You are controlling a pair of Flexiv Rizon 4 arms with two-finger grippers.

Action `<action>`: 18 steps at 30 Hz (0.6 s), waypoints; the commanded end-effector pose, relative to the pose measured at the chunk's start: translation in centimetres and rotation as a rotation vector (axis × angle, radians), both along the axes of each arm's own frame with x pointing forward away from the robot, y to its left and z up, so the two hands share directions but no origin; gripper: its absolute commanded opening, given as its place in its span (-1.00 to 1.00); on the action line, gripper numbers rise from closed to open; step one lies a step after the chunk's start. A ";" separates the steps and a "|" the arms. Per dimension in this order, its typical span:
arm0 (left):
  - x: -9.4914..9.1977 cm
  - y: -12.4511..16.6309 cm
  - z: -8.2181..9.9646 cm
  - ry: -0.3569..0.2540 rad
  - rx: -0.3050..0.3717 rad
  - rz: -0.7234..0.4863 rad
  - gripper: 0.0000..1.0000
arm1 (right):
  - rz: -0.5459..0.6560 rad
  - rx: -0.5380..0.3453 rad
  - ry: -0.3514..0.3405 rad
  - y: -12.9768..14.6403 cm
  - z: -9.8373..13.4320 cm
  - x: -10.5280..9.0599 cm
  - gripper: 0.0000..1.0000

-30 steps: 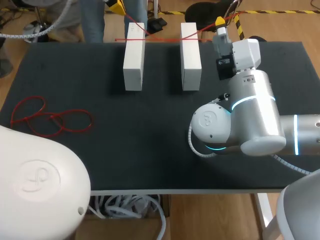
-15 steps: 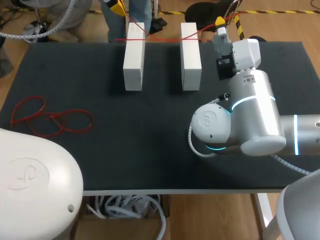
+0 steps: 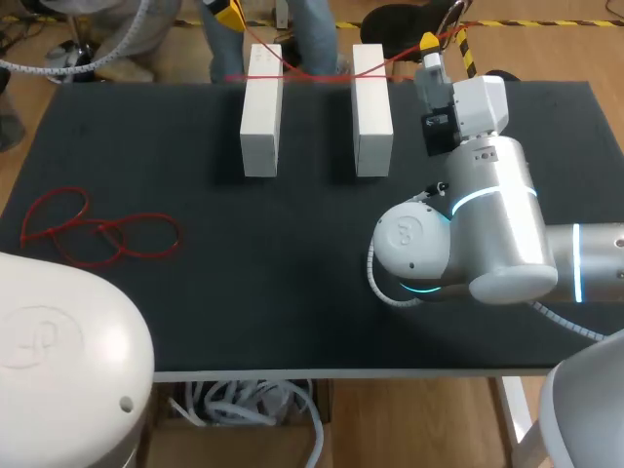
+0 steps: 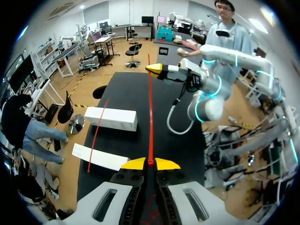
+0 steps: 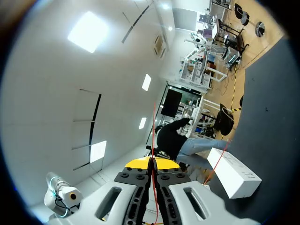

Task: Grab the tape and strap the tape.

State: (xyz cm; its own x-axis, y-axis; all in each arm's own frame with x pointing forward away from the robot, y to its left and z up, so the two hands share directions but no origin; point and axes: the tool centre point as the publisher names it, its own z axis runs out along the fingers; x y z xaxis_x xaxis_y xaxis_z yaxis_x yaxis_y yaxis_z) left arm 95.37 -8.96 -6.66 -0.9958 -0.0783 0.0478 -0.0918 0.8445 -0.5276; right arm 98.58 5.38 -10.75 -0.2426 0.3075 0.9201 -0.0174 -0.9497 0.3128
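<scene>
Currently strapping: left gripper and right gripper clamp thin red tape sagging between them, another lies across white rectangular blocks, upper middle; next, probably lower ends.

Two white boxes; one sagging tape, one straight tape, one loose tape.

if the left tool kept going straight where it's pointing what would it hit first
Probably the right tool: the left tool points along the red tape that both hold. The white boxes lie off to one side, though depth is unclear.
</scene>
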 end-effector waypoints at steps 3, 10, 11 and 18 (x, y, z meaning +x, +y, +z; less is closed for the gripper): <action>0.0 0.0 0.1 0.002 0.004 -0.001 -1.00 | 0.007 -0.069 0.064 -0.2 0.8 0.6 -1.00; 0.0 0.0 0.1 0.002 0.004 -0.001 -1.00 | -0.037 -0.230 0.159 0.5 2.1 1.1 -1.00; 0.0 0.0 0.1 0.002 0.004 -0.001 -1.00 | -0.040 -0.251 0.163 0.8 2.4 1.0 -1.00; 0.0 0.0 0.1 0.002 0.004 -0.001 -1.00 | -0.079 -0.423 0.213 2.4 3.8 0.4 -1.00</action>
State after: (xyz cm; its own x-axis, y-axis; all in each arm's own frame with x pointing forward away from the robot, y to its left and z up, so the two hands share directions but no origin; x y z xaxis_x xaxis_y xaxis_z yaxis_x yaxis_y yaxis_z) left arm 95.33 -8.92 -6.67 -0.9958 -0.0774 0.0481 -0.0911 0.8439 -0.5287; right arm 99.40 7.34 -8.29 -0.1722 0.6311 0.7564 0.0049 -0.7673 0.6413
